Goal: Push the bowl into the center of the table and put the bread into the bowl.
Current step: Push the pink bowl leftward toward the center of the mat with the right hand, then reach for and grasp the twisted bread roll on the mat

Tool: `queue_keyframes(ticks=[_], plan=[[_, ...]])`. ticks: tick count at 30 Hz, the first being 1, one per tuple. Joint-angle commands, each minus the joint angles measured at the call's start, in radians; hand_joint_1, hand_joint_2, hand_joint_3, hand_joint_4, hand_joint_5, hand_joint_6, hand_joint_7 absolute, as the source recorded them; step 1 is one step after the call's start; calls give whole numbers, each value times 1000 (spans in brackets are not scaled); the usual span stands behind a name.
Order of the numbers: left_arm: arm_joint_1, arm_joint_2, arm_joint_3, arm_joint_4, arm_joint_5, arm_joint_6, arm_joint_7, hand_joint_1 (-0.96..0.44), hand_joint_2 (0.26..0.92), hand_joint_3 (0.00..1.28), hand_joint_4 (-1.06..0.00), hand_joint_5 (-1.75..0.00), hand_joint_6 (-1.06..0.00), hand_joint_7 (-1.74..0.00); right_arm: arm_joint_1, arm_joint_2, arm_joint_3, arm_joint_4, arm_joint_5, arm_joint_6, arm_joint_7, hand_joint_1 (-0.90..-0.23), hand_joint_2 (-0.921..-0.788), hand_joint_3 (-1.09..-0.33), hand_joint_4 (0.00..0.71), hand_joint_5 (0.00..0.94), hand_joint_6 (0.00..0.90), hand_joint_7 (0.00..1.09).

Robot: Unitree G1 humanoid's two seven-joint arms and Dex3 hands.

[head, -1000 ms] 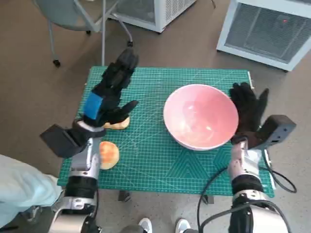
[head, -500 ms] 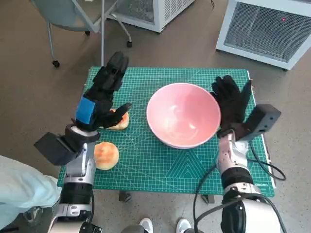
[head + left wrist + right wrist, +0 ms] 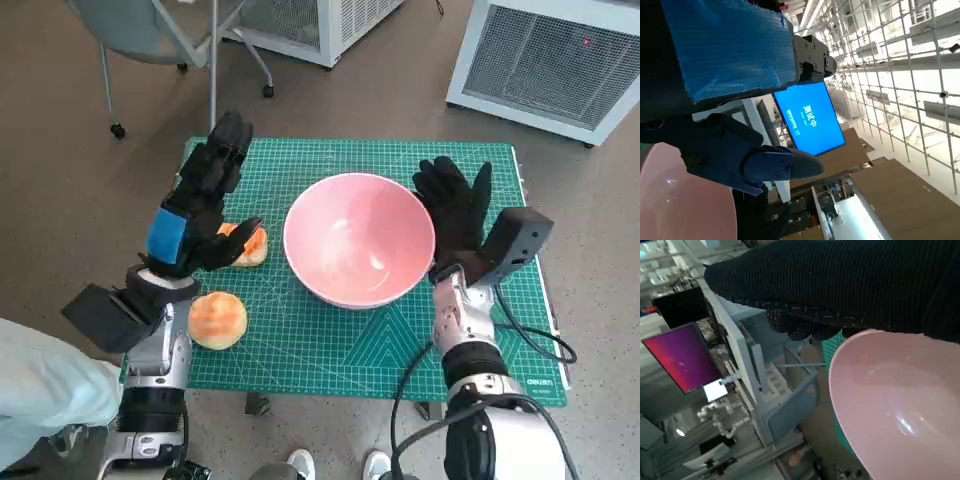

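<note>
Pink and smooth, the bowl looked slippery, so your flat, empty right hand pushed its side; the soft bread looked squashy for your spread, empty left hand.

far bread: part-hidden by left hand | bowl: cut by right wrist frame edge

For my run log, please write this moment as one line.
phase: pushing bowl | right hand: flat against pink bowl | left hand: open above bread | bowl: empty
</note>
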Motion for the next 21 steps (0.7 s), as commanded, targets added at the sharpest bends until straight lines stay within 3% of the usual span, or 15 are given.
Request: queue_keyframes(ticks=[1, 10, 21], plan=[[14, 6, 3, -19, -1, 2, 6, -671, 921, 324, -113, -2, -201, -14, -2, 0, 4, 14, -9, 26, -10, -597, -921, -725, 289, 7, 265, 309], [5, 0, -1, -8, -1, 0, 4, -671, 921, 327, -111, -1, -200, -12, -2, -32, 35, -24, -36, -36, 15, -594, -921, -731, 285, 3, 253, 291], [-34, -22, -21, 17, 1, 5, 7, -684, 921, 329, -110, 0, -200, -11, 57, -64, 131, -151, -110, -319, 95, -644, -921, -736, 246, 0, 214, 268]])
